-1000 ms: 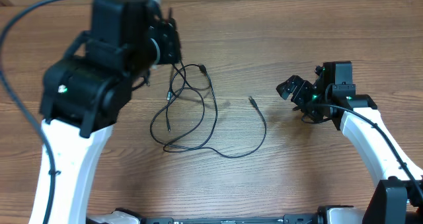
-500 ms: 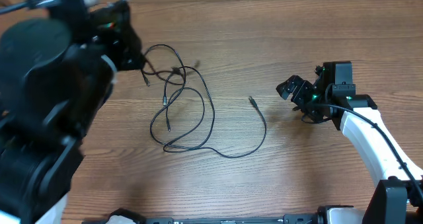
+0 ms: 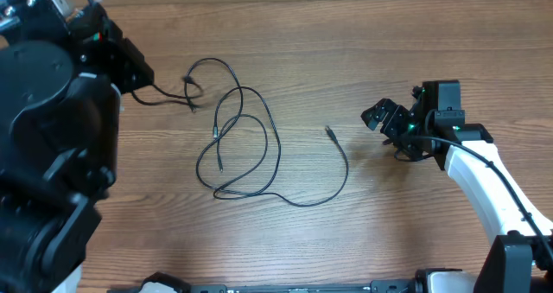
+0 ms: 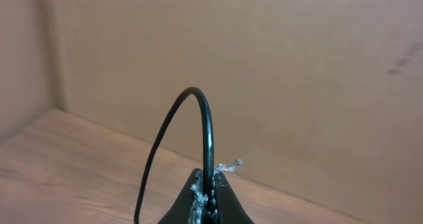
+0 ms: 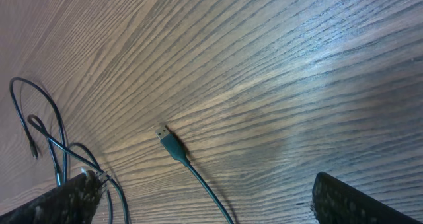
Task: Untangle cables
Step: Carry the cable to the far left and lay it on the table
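My left gripper (image 4: 210, 191) is clamped tight on one of the cables (image 3: 280, 155). In the wrist view a black cord arches up out of my closed fingertips. From above, that cord runs right from the gripper to a small loop at the tangle's far-left edge. My right gripper (image 3: 386, 120) stands wide apart and holds nothing, touching no cord.

The rest of the cables lie in loose overlapping loops on the middle of the wooden table (image 3: 389, 232). One strand trails right and ends in a small plug (image 3: 329, 131) near my right gripper but apart from it. A plain tan wall (image 4: 297, 65) rises behind the table.

My left arm (image 3: 43, 155) is raised high at the far-left corner, looming close under the overhead camera. My right arm (image 3: 484, 176) reaches in from the near right, its gripper pointing left toward the cables.
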